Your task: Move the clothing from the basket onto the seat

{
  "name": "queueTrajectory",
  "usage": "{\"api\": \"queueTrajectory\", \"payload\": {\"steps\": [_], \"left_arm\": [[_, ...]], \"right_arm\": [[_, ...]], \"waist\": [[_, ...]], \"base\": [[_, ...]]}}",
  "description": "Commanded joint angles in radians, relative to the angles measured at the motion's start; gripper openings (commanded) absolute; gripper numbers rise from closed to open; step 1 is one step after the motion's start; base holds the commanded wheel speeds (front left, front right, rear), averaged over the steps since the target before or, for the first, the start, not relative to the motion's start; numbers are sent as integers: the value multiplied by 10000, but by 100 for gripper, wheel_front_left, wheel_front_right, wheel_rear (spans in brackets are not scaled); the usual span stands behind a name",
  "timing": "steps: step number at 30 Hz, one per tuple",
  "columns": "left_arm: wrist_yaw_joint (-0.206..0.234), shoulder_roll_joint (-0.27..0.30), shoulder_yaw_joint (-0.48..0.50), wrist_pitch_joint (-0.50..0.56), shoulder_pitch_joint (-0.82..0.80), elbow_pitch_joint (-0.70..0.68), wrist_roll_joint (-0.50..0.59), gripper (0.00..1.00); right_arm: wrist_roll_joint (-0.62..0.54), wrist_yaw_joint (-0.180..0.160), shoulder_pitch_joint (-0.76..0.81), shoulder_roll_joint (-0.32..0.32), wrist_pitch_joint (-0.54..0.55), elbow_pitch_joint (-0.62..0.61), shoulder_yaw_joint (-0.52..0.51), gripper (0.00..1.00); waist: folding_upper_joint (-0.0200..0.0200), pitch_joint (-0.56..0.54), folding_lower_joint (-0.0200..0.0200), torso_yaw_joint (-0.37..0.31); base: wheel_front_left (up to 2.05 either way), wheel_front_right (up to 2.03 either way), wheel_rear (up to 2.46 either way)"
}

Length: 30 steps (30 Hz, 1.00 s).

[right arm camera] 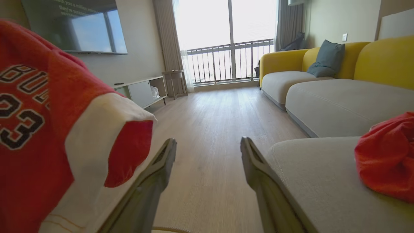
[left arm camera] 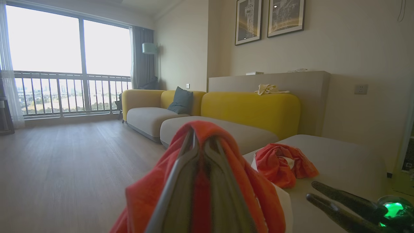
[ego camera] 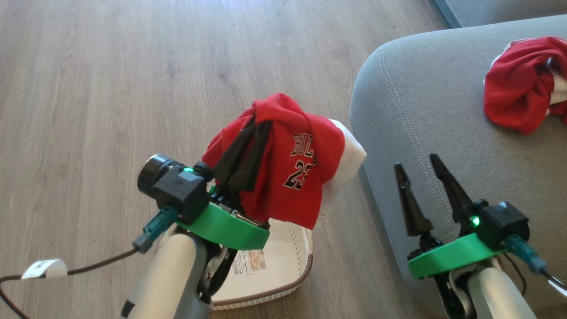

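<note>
Up in the air is the left gripper point(ego camera: 258, 123), its two long dark fingers pinched tight on the soft bright red jersey point(ego camera: 294, 177) with white trim and black printed lettering. The cloth drapes over the fingertips and hangs down both sides. Below it, the small cream-white perforated plastic basket point(ego camera: 305, 268) with a brown woven-look rim sits on the pale wood-plank floor point(ego camera: 110, 88), and a label sticker point(ego camera: 249, 261) shows on its bottom. The jersey's hem hangs over the basket's far edge; whether it touches the rim is hard to tell from here. Just beside the basket on the right is the big grey fabric sofa point(ego camera: 421, 110), with a rounded edge and a pale double stitched seam. A second crumpled red-and-white garment point(ego camera: 518, 88) lies on its seat, well apart from the held one. The right gripper point(ego camera: 416, 161) hovers over the sofa's near edge, fingers spread wide, nothing between them. In the left wrist view, red cloth wraps both closed fingers point(left arm camera: 174, 187).
</note>
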Motion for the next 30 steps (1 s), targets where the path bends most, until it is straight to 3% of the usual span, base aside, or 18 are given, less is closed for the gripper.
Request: {"api": "queueTrajectory", "payload": {"steps": [1,4,7,13,21,30], "left_arm": [[-38,74,405,-95,-316,-287,73,0],[-49,74,455,-95,-325,-260,85,0],[-60,74,448,-95,-332,-224,81,0],[-60,74,404,-95,-302,-180,114,0],[-129,74,200,-95,-399,65,393,0],[-248,74,-112,-95,-584,174,586,0]], "right_arm": [[147,0,-244,-387,2,-647,626,100],[239,0,-187,-1064,2,-1196,1476,100],[-391,0,-272,-2025,2,-1749,2439,100],[-921,0,-482,-2668,2,-2477,3221,100],[-1952,0,-1205,-3086,2,-2181,3944,100],[-2106,0,-2040,-2979,2,-1535,4233,100]], "waist": [[0,4,0,-19],[0,15,0,-34],[0,15,0,-11],[0,5,0,28],[0,37,0,154],[0,90,0,345]], "base": [[0,0,0],[0,0,0],[0,0,0],[0,0,0],[0,0,0],[0,0,0]]}}
